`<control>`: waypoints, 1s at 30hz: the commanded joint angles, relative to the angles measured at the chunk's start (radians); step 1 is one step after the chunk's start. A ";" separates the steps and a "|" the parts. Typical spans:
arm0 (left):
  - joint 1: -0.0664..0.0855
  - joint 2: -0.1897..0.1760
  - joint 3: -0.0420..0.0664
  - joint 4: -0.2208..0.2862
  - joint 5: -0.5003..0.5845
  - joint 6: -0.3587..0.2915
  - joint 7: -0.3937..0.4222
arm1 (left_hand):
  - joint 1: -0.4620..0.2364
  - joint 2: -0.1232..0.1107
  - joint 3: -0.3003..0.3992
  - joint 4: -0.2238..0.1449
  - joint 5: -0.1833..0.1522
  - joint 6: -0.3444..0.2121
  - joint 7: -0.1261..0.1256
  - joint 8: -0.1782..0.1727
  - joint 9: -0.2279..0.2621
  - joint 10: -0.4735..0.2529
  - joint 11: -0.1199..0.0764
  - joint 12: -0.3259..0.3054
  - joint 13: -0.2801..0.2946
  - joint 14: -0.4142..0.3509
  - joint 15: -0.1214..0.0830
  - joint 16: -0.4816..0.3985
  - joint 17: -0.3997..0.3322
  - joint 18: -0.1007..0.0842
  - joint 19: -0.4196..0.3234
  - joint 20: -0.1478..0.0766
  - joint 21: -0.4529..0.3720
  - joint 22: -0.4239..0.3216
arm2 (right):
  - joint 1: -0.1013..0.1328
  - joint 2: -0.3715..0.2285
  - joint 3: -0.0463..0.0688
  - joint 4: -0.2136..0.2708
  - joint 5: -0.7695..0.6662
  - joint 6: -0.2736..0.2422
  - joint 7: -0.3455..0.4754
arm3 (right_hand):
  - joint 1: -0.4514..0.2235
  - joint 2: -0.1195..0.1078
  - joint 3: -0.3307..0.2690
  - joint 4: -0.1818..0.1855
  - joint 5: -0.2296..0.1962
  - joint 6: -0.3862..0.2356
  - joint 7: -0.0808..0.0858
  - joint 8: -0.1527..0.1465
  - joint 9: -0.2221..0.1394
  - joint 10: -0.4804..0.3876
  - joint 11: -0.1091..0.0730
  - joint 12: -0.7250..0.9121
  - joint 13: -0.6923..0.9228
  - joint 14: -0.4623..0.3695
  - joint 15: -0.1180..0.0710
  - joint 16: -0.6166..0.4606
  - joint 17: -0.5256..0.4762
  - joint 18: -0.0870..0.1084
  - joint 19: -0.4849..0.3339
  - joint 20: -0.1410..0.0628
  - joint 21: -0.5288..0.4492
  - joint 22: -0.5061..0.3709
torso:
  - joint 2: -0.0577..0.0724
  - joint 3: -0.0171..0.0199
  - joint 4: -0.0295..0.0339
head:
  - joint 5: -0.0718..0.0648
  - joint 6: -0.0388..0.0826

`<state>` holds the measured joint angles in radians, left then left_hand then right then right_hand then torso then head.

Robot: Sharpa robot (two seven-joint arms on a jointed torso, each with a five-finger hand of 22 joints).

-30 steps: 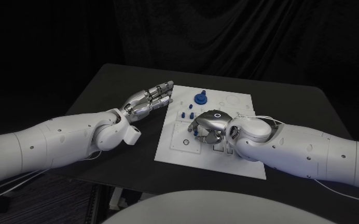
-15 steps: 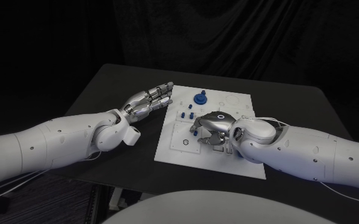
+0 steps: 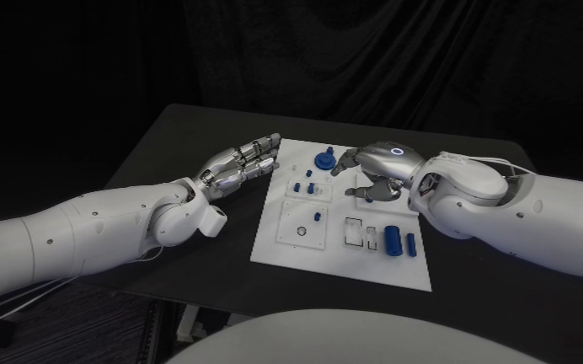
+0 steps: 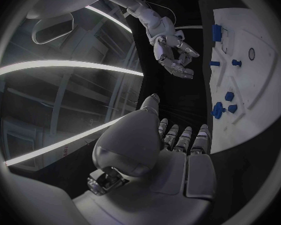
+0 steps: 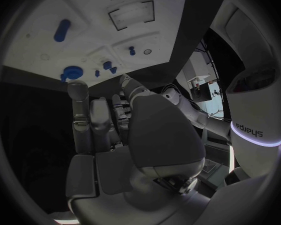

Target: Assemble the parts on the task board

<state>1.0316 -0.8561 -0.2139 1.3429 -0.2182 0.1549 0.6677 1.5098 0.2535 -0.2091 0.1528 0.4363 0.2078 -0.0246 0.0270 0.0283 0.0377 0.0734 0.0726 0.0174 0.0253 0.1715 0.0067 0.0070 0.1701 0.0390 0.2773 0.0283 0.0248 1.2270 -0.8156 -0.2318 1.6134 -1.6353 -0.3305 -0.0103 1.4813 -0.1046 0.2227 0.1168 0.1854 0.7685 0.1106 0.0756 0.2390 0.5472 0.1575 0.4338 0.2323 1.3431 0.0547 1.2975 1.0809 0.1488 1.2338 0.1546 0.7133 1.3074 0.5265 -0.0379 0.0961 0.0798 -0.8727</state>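
Now my right hand [image 3: 374, 174] hangs over the far part of the task board [image 3: 344, 256], fingers curled in with nothing in them as far as I can tell. My left hand [image 3: 243, 164] rests open on its side at nine o'clock, just off the board on the counter [image 3: 170, 141]. A long blue part [image 3: 393, 240] lies toward five o'clock, and a round blue part [image 3: 326, 160] stands near twelve (right beside my knuckles). If I drop down carelessly, I could bump that round one or knock the small pegs [image 3: 302, 185] loose.
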 commanded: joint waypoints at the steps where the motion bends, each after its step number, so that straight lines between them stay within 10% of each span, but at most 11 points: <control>1: -0.002 0.000 0.001 0.003 0.007 0.002 0.012 | -0.008 -0.002 0.000 -0.002 0.000 0.001 0.006 0.003 0.002 -0.004 0.000 0.006 0.000 -0.001 0.003 0.006 0.001 0.005 -0.015 -0.002 -0.010 -0.007 | 0.018 -0.033 -0.002 0.011 0.029 0.003 -0.052 | -0.012 0.014 -0.003 0.009 -0.004 0.013 0.005 0.004 -0.004 0.044 -0.005 0.018 -0.006 0.019 0.006 0.015 0.020 -0.008 0.020 0.005 0.029 0.074 | 0.000 -0.0006 -0.0015 | -0.002 0.000; 8: -0.005 0.001 0.001 0.000 0.007 0.003 0.014 | -0.010 -0.001 0.000 0.000 0.003 -0.001 0.005 0.003 0.001 -0.004 0.000 0.005 0.000 -0.001 0.002 0.005 0.001 0.010 0.005 0.001 0.004 0.003 | 0.022 -0.079 -0.011 -0.019 0.034 0.059 -0.091 | -0.032 0.014 -0.019 0.023 -0.023 -0.017 -0.003 -0.012 -0.026 0.057 -0.003 0.013 -0.032 0.039 0.010 0.034 0.043 -0.013 0.046 0.009 0.064 0.082 | 0.002 -0.0008 0.0028 | -0.017 0.000; 19: -0.019 -0.003 0.001 0.003 0.007 0.000 0.022 | -0.011 0.000 0.001 0.002 0.005 -0.001 0.004 0.003 0.002 -0.004 0.000 0.006 0.000 -0.002 0.002 0.005 0.001 0.011 0.005 0.001 0.004 0.003 | -0.037 -0.077 -0.013 -0.079 0.002 0.039 -0.076 | -0.089 0.015 -0.055 0.073 -0.072 0.014 0.007 0.000 -0.045 0.174 -0.017 0.028 -0.062 0.096 0.002 0.087 0.123 -0.030 0.113 0.004 0.185 0.108 | 0.004 0.0009 -0.0003 | -0.020 0.000; 30: -0.025 -0.003 0.001 0.003 0.006 0.004 0.023 | -0.013 0.000 0.003 0.003 0.009 -0.002 0.005 0.003 0.001 -0.004 0.001 0.006 0.000 -0.002 0.002 0.005 0.001 0.004 -0.018 -0.002 -0.011 -0.008 | -0.072 -0.039 -0.013 -0.144 -0.004 0.051 -0.066 | -0.058 0.020 -0.049 0.049 -0.044 -0.006 0.006 -0.008 -0.063 0.218 -0.023 -0.003 -0.085 0.098 -0.005 0.080 0.113 -0.031 0.118 -0.003 0.186 0.107 | 0.003 0.0000 0.0015 | -0.033 0.000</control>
<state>1.0071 -0.8598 -0.2138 1.3433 -0.2181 0.1540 0.6704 1.5099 0.2534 -0.2091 0.1529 0.4410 0.2092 -0.0232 0.0270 0.0289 0.0377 0.0734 0.0726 0.0174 0.0253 0.1715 0.0067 0.0070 0.1702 0.0300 0.2771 0.0230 0.0225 1.1587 -0.8574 -0.2455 1.4760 -1.6257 -0.2842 -0.0719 1.4097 -0.0853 0.1734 0.1726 0.1322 0.7692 0.1152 0.0737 0.1777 0.7583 0.1351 0.4363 0.1501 1.4376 0.0527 1.3800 1.1961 0.1319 1.3475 0.1553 0.8937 1.3074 0.5300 -0.0376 0.0957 0.0489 -0.8727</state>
